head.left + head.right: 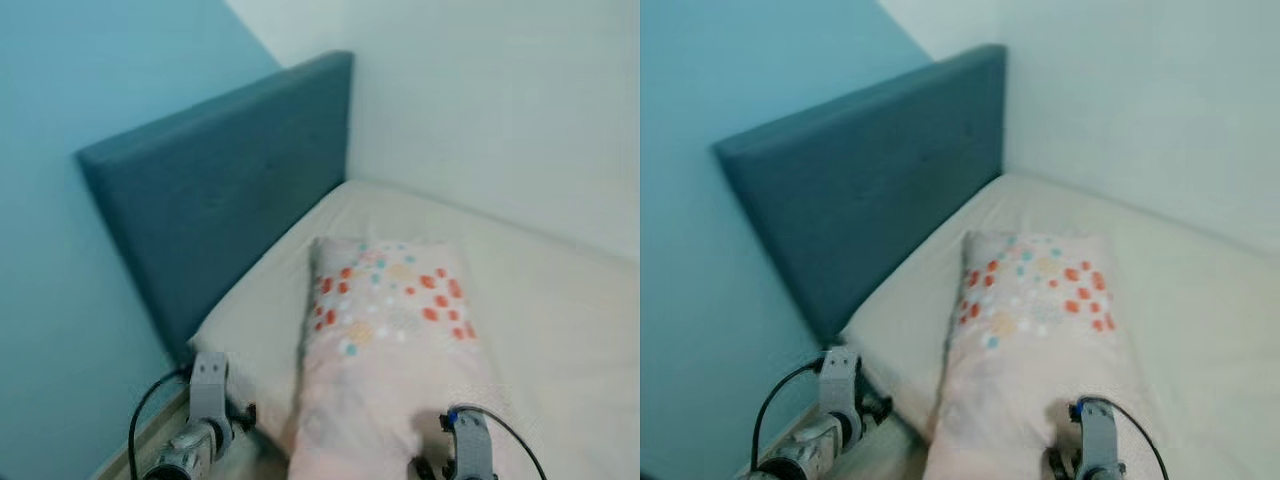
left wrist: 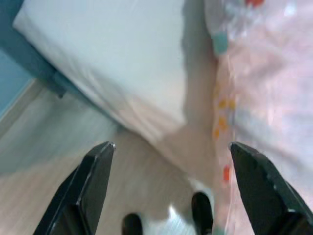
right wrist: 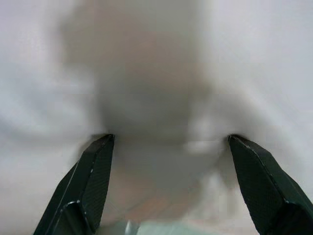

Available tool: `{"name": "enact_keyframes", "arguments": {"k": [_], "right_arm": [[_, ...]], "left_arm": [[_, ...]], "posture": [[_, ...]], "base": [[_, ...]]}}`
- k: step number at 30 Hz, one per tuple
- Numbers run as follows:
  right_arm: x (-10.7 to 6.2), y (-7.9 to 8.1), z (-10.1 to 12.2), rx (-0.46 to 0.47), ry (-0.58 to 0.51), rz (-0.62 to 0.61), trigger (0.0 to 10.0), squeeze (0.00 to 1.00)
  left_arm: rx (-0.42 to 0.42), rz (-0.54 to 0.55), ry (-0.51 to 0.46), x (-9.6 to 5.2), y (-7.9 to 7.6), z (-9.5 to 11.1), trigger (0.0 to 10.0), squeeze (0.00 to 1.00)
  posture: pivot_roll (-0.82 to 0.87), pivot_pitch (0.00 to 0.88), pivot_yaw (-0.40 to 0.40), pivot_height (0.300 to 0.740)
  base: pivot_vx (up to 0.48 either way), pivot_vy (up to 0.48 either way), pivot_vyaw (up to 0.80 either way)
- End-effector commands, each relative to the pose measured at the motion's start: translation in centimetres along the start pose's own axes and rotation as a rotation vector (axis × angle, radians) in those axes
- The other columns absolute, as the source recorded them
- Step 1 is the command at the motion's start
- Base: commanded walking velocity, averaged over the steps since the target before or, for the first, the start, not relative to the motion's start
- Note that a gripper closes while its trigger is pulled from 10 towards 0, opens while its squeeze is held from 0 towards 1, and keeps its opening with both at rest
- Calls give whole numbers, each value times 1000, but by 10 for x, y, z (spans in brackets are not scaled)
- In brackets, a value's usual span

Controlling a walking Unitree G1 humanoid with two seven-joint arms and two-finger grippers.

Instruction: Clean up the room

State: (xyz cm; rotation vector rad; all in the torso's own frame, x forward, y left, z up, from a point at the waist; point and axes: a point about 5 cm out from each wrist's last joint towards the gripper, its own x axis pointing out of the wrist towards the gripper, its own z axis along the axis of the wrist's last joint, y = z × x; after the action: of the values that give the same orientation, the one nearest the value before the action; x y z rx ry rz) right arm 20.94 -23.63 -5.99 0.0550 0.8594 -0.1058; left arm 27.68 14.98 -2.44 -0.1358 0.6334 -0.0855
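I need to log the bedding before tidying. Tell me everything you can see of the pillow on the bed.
The pillow is soft, pale pink fabric with a patch of orange, teal and white dots toward its far end. It lies flat and lengthwise on the cream mattress, its far end toward the blue headboard, its near end overhanging the bed's edge. The right end effector, open, is close over its fabric.
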Motion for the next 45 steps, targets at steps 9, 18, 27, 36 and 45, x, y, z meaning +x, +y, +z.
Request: {"name": "enact_keyframes", "arguments": {"k": [9, 18, 27, 36, 45], "right_arm": [[-2, -8, -3, 61, -12, -59, 10000, 0], [-3, -11, -7, 60, -1, -58, 10000, 0], [-4, -11, -10, 86, 6, -61, 10000, 0], [-4, -13, -9, 87, 7, -58, 10000, 0], [-4, -12, -11, 77, 6, -53, 10000, 0]], "left_arm": [[-63, -9, 2, 0, 0, 0, 10000, 0], [-54, 55, -2, 1, 4, 4, 10000, 0], [30, 241, 7, -2, 24, 6, 10000, 0], [85, 316, 40, -6, 38, 3, 10000, 0], [91, 363, 76, -10, 44, -7, 10000, 0]], "posture": [[18, 0, 25, 740], [6, 0, 32, 740], [5, 0, 30, 740], [4, 0, 30, 740], [0, 0, 32, 740]], "base": [[0, 0, -788], [0, 0, -176], [0, 0, -800], [0, 0, -800], [0, 0, -356]]}}
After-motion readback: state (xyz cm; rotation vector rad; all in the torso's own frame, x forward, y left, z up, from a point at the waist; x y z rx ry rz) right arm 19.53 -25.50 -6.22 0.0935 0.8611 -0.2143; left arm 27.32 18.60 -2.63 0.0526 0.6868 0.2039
